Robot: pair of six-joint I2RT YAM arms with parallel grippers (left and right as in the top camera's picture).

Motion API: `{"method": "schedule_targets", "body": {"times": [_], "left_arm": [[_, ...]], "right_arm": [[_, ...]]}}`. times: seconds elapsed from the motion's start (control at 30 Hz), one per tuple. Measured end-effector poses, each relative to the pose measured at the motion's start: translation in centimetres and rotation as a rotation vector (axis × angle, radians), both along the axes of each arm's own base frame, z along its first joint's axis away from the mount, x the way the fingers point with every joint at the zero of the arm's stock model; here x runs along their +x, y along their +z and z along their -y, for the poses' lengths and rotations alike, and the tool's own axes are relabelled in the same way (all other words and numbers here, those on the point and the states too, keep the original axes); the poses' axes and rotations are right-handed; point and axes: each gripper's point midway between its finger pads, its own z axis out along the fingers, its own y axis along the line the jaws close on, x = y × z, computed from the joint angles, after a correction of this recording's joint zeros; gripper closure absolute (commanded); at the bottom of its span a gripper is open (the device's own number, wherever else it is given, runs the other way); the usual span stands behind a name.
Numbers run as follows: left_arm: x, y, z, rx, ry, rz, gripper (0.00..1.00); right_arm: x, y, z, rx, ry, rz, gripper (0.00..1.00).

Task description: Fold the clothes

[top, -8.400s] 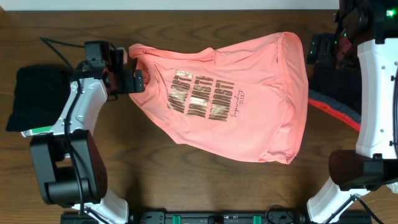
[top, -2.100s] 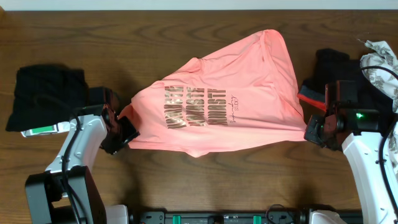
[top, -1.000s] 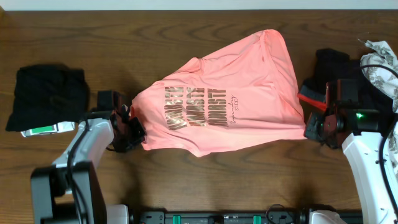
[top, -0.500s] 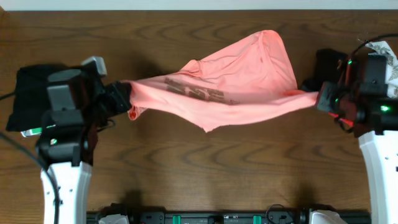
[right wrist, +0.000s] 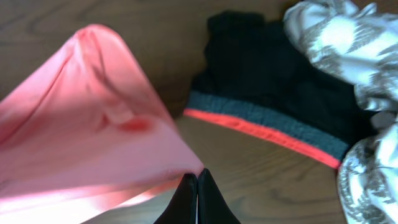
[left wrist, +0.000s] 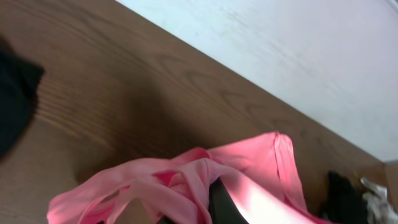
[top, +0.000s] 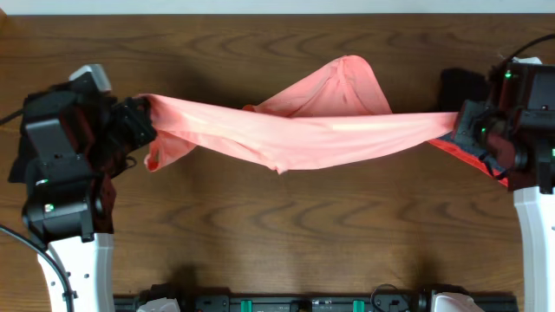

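Overhead view first: where is the T-shirt point(top: 303, 130)?

Pulled into a long salmon-pink band that runs left to right across the middle of the table point(top: 286, 234). One fold peaks toward the far edge, and a loose loop sags at the left end. How much of it touches the wood I cannot tell.

Who has it?

Both arms. The left gripper point(top: 146, 121) is clamped on the left end and the right gripper point(top: 458, 128) on the right end.

Do the wrist views agree?

On the right wrist, yes: the two dark fingers point(right wrist: 184, 202) are pressed together with a corner of pink fabric pinched between them. On the left wrist, bunched pink cloth covers most of the jaws. Only one dark finger point(left wrist: 221, 202) shows through, with fabric wrapped tight round it.

Anything else on the table?

A black garment with an orange-red band point(right wrist: 267, 68) lies at the right, just beyond the shirt's right end. A crumpled patterned cloth point(right wrist: 339, 37) rests against it. A second black garment point(left wrist: 11, 106) lies at the far left.
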Motion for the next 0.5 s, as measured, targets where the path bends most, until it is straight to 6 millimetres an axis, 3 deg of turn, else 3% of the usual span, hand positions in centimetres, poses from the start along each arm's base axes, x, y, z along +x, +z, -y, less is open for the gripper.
{"method": "schedule_targets", "body": {"times": [0.13, 0.3, 0.5], "left_arm": [[0.0, 0.7, -0.4, -0.033, 0.011, 0.014, 0.94], [-0.5, 2.1, 1.3, -0.102, -0.068, 0.032, 0.94], [-0.6, 2.0, 1.6, -0.130, -0.075, 0.016, 0.94]], "right_arm": [[-0.2, 1.8, 1.3, -0.003, -0.040, 0.032, 0.99], [-0.9, 4.2, 1.6, -0.004, -0.052, 0.057, 0.99], [-1.1, 4.6, 1.3, 0.006, -0.044, 0.052, 0.99]]}}
